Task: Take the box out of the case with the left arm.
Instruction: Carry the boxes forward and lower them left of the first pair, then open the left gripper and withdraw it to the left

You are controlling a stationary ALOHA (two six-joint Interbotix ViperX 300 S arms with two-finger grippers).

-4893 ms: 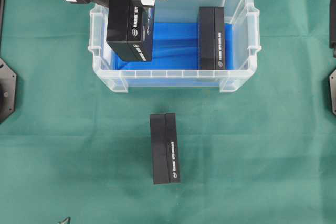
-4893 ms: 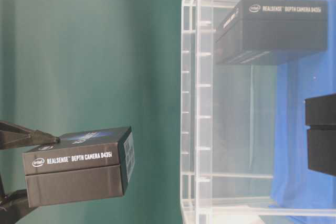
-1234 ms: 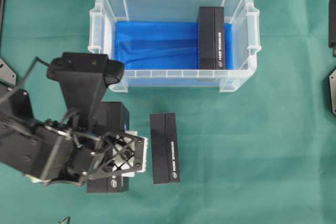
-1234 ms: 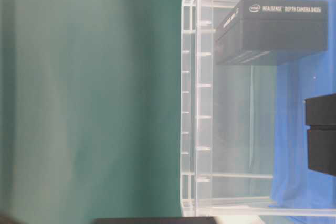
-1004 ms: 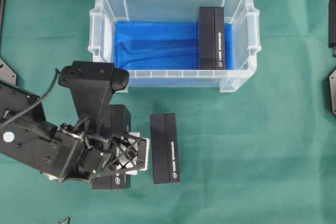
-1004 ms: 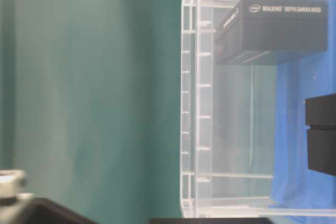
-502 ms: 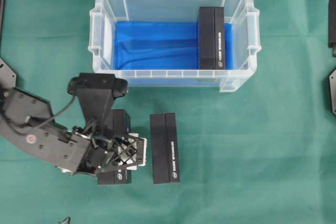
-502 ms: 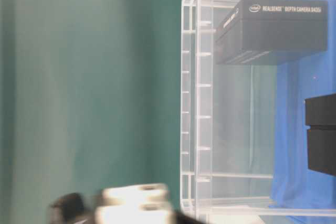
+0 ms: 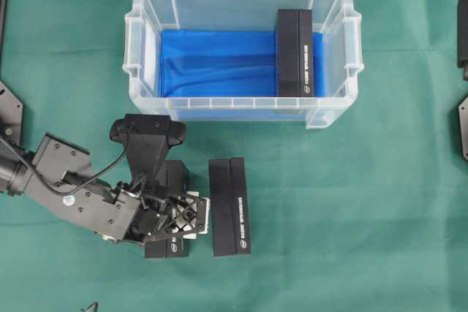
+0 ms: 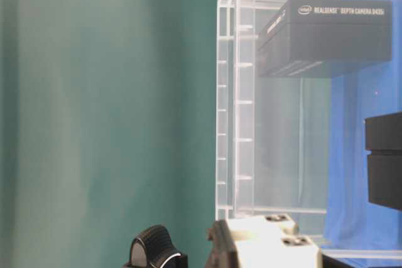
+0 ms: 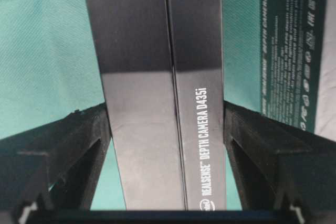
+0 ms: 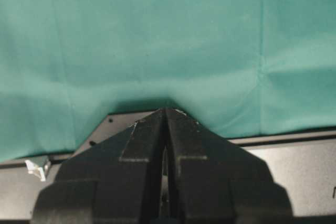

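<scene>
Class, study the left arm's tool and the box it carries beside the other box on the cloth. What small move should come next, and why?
Probably open the left tool and let go. Its fingers clamp the carried box, which is already outside the case, low over the green cloth beside the second box.

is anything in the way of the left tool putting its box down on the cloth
Nothing visible. The left tool grips its box on both sides, low over bare green cloth. The only neighbour, a second box, lies close beside it, apart.
</scene>
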